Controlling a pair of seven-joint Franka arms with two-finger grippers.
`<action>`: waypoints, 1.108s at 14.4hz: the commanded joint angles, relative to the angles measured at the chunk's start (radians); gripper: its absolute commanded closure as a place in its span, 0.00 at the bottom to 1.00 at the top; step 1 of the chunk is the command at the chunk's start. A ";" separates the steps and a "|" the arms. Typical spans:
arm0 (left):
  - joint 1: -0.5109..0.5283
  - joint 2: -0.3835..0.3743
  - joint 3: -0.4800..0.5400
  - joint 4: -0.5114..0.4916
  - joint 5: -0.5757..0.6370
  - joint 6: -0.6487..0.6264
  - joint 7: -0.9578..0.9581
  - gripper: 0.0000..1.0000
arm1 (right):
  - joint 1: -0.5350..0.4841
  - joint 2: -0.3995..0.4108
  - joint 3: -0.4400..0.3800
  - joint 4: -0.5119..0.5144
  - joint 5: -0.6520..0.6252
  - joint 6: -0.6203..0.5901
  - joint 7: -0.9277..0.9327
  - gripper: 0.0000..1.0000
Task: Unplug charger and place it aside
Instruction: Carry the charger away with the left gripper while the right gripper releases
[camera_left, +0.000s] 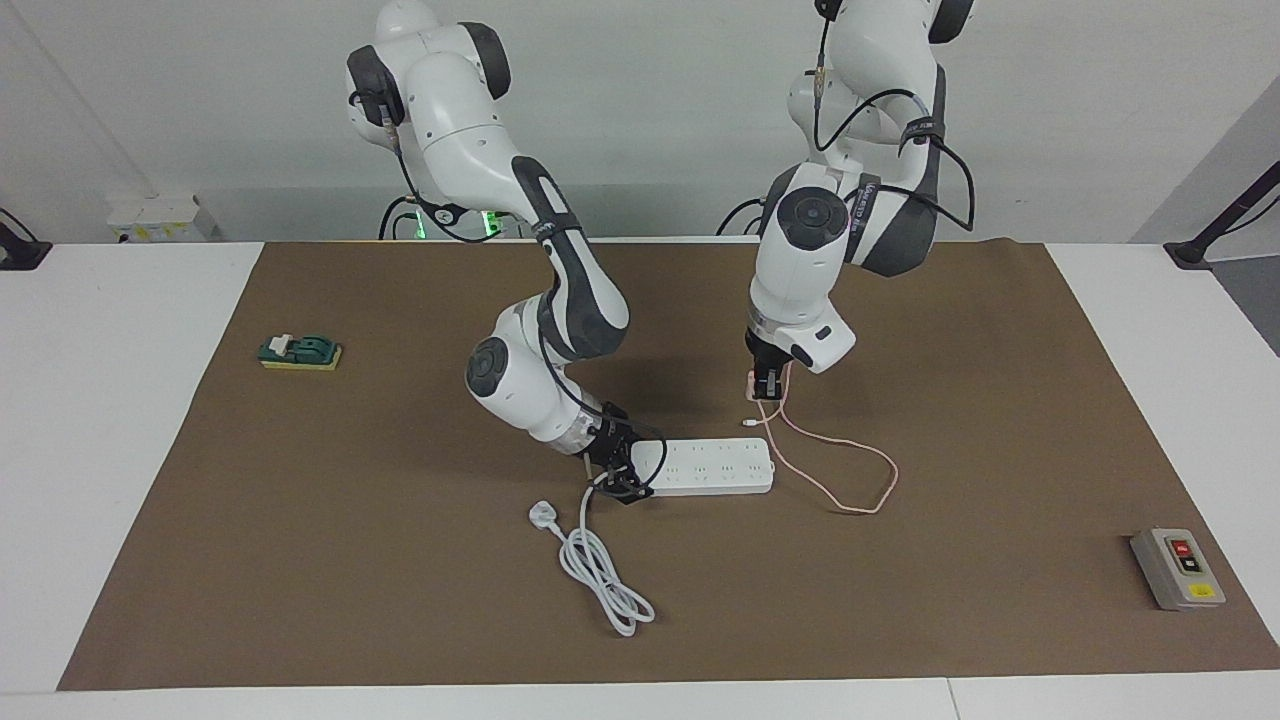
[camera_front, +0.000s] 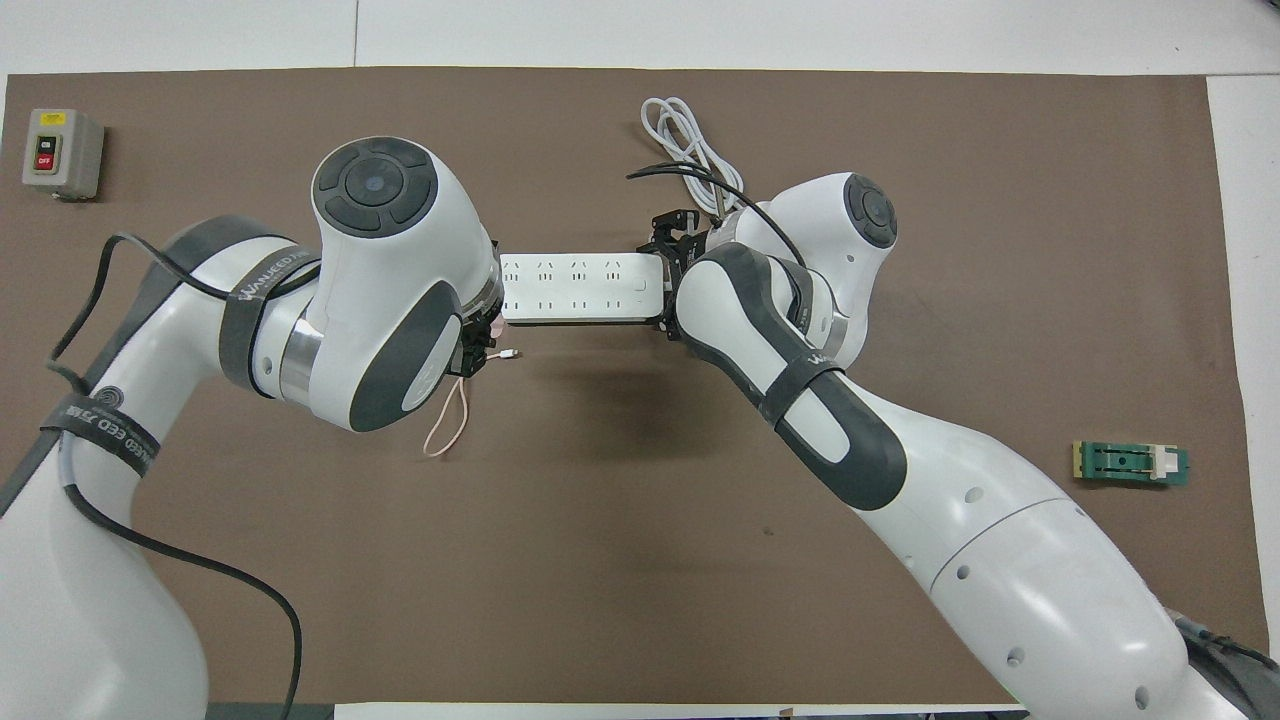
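The left pincer (camera_left: 768, 388) hangs in the air near the middle of the worktop (camera_left: 180, 290), clamped on the charger (camera_left: 752, 383), a small pale pink cube. The charger is out of the power strip (camera_left: 708, 466) and lifted off the brown mat (camera_left: 1000, 400). Its thin pink cable (camera_left: 850, 470) drops from the cube to the mat, loops out toward the left arm's end of the worktop and doubles back, and its small connector tip (camera_left: 749, 423) lies on the mat just beside the strip's long side that faces the robots. In the overhead view the left arm's wrist hides most of the pincer; only part of the cable (camera_front: 447, 425) and the tip (camera_front: 511, 354) show there.

The right pincer (camera_left: 625, 472) is down at the cord end of the power strip (camera_front: 580, 287), fingers wide apart astride that end of the white body. The strip lies flat near the centre of the mat, its long sides parallel to the worktop's long edges. Its thick white cord (camera_left: 600, 565) runs from that end toward the long edge away from the robots, bunched in a loose coil with the plug (camera_left: 541, 515) lying beside it.

A grey switch box (camera_left: 1177, 568) sits near the mat's corner at the left arm's end, by the long edge away from the robots. A small green and yellow block (camera_left: 300, 352) sits toward the right arm's end of the mat.
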 joint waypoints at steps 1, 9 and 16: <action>0.026 -0.039 0.014 0.004 -0.011 -0.068 0.200 1.00 | -0.003 0.033 0.007 0.019 0.031 0.062 -0.018 1.00; 0.196 -0.140 0.014 -0.026 -0.010 -0.220 1.031 1.00 | 0.006 0.032 0.005 0.023 0.028 0.062 -0.013 0.00; 0.474 -0.220 0.012 -0.163 -0.017 -0.136 1.711 1.00 | -0.027 -0.049 -0.005 0.025 0.020 -0.007 -0.003 0.00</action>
